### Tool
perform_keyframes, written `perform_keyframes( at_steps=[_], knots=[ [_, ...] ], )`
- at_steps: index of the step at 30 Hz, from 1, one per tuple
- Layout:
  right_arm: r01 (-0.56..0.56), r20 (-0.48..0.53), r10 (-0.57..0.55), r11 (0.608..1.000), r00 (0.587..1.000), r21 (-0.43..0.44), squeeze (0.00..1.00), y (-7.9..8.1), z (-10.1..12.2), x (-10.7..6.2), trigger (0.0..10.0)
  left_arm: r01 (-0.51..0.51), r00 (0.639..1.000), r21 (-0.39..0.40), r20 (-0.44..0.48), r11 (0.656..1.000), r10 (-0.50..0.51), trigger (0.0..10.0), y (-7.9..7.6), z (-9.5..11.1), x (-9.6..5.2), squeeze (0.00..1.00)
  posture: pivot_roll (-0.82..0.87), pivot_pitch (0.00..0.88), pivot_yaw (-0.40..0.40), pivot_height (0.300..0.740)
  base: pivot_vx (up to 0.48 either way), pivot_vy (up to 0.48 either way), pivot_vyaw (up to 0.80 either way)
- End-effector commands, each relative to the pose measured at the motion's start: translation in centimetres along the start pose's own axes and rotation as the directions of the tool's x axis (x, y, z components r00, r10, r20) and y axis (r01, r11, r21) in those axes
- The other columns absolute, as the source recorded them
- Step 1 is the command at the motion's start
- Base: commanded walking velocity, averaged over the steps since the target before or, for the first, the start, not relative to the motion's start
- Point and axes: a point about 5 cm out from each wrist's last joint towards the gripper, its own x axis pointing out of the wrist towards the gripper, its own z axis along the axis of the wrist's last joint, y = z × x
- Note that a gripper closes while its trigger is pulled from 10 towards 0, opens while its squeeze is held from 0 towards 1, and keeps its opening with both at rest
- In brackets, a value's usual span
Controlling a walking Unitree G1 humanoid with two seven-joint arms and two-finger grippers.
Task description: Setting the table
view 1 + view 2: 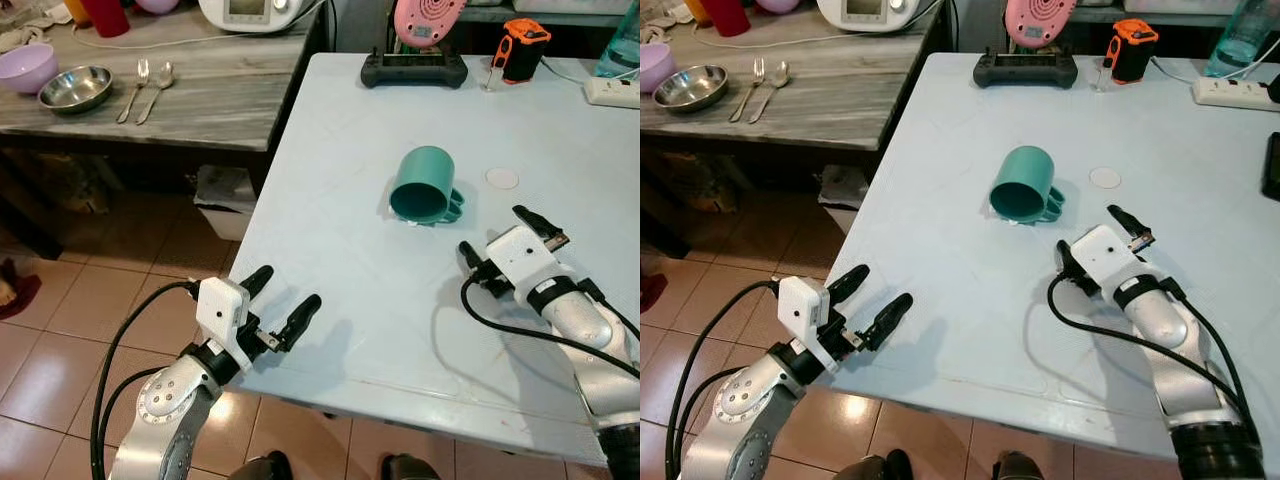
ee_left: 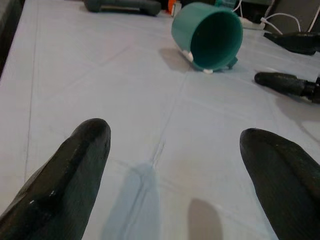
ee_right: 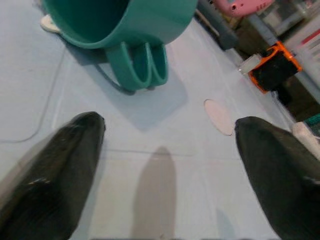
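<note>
Pale blue table point(image 1: 330, 150) carrying a teal mug point(image 1: 424, 185) tipped on its side, both grippers hovering near it, spread and empty.

Lying near the table's middle with its mouth facing the robot and its handle on the robot's right, touching the tabletop, the mug is waiting to be picked up and stood upright; that looks like the step in hand. The right gripper point(image 1: 500, 235) is sitting just beside the mug with fingers wide apart, holding nothing, while the left gripper point(image 1: 280, 305) is hanging over the near table edge, also wide and empty. Next, the right gripper is likely needing to close on the rim or handle. A steel bowl point(image 1: 75, 88), a fork and a spoon are resting on the grey side counter point(image 1: 200, 110). No writing is readable.
</note>
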Motion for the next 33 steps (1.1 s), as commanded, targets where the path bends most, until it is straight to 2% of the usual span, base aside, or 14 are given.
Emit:
perform_keyframes(
  at_steps=[1, 9, 14, 20, 25, 27, 33],
  knots=[
    [-0.058, -0.010, 0.059, 0.998, 0.998, 0.033, 0.00, 0.9, -0.3, 0.6, 10.0, -0.011, 1.000, -0.005, -0.012, 1.000, 0.011, 10.0, -0.2, -0.2, -0.3, 0.00, -0.17, 0.235, 0.070, 0.740, 0.000, 0.000, 0.00],
    [-0.130, 0.024, 0.129, 0.991, 0.991, 0.041, 0.00, 2.3, 0.1, 1.8, 10.0, -0.024, 1.000, -0.014, -0.011, 1.000, 0.024, 10.0, -0.5, -0.4, -0.5, 0.00, -0.16, 0.242, 0.060, 0.740, 0.000, 0.000, 0.00],
    [-0.167, 0.059, 0.164, 0.984, 0.985, 0.057, 0.00, 3.2, 0.9, 3.2, 10.0, -0.033, 0.999, -0.014, -0.017, 0.999, 0.032, 10.0, -0.5, -0.4, -1.0, 0.00, -0.14, 0.256, 0.056, 0.740, 0.000, 0.000, 0.00],
    [-0.151, 0.118, 0.146, 0.988, 0.982, 0.033, 0.00, 3.2, 2.3, 4.1, 10.0, -0.054, 0.998, -0.026, 0.033, 0.998, 0.055, 10.0, -0.4, 0.2, -1.3, 0.00, -0.13, 0.261, 0.046, 0.740, 0.000, 0.000, 0.00],
    [-0.158, 0.075, 0.155, 0.987, 0.985, 0.042, 0.00, 3.5, 2.2, 4.8, 10.0, -0.054, 0.996, -0.022, 0.076, 0.998, 0.056, 10.0, -0.4, 1.7, -0.5, 0.00, -0.13, 0.259, 0.044, 0.740, 0.000, 0.000, 0.00],
    [-0.170, 0.070, 0.167, 0.985, 0.983, 0.034, 0.00, 3.7, 2.1, 5.1, 10.0, -0.064, 0.994, 0.006, 0.095, 0.998, 0.063, 10.0, -0.3, 2.4, 0.0, 0.00, -0.13, 0.257, 0.044, 0.740, 0.000, 0.000, 0.00],
    [-0.172, 0.093, 0.168, 0.984, 0.981, 0.040, 0.00, 4.1, 3.0, 6.0, 10.0, -0.115, 0.985, 0.072, 0.141, 0.991, 0.104, 10.0, 1.4, 4.1, 1.2, 0.00, -0.13, 0.247, 0.045, 0.740, 0.000, 0.000, 0.00]
  ],
)
